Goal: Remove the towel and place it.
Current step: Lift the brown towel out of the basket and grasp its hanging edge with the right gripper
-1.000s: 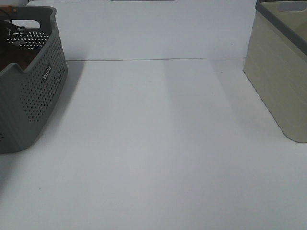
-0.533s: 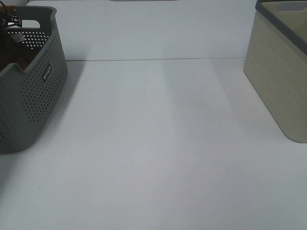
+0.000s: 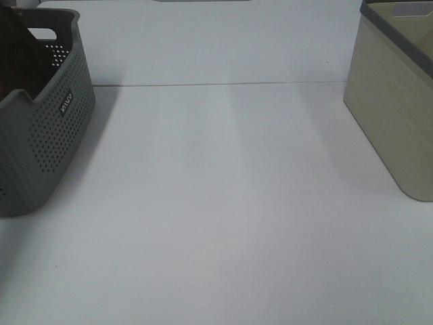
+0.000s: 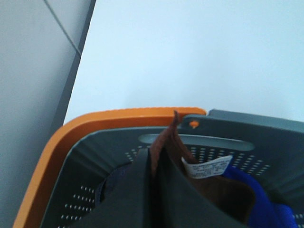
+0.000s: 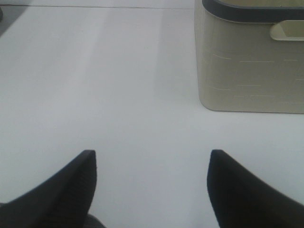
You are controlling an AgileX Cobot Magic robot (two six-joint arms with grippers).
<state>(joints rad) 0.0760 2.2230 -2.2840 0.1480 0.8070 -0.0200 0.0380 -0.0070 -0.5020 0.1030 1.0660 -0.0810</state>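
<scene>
Two dark fingers of the left claw (image 4: 154, 166) are pressed together on a fold of the towel (image 4: 216, 190), with no gap showing between them. A narrow tongue of the reddish-brown cloth pokes out just past the fingertips. More of it hangs beside the right-hand finger, inside the grey basket (image 4: 247, 128). The towel's white care label (image 4: 207, 167) sits right next to the claw, its print too small to read. Just beyond the label a bright blue cloth (image 4: 259, 202) lies in the basket, touching the towel's edge. Farther from the claw the perforated basket wall rises to a handle slot. An orange rim (image 4: 95, 124) curves around the outside of that wall. Past both lies the white table (image 4: 190, 52).

The right claw (image 5: 152, 183) stands partly open, its fingers (image 5: 71, 185) well apart and only bare table showing between them. Ahead of it and off to one side stands the beige bin (image 5: 247, 61) with its dark rim, well apart from the fingertips.

From the high camera, the grey basket (image 3: 47, 135) sits at the left edge and the beige bin (image 3: 392, 115) at the right. Open table (image 3: 223, 203) lies between them. Neither claw can be made out there.
</scene>
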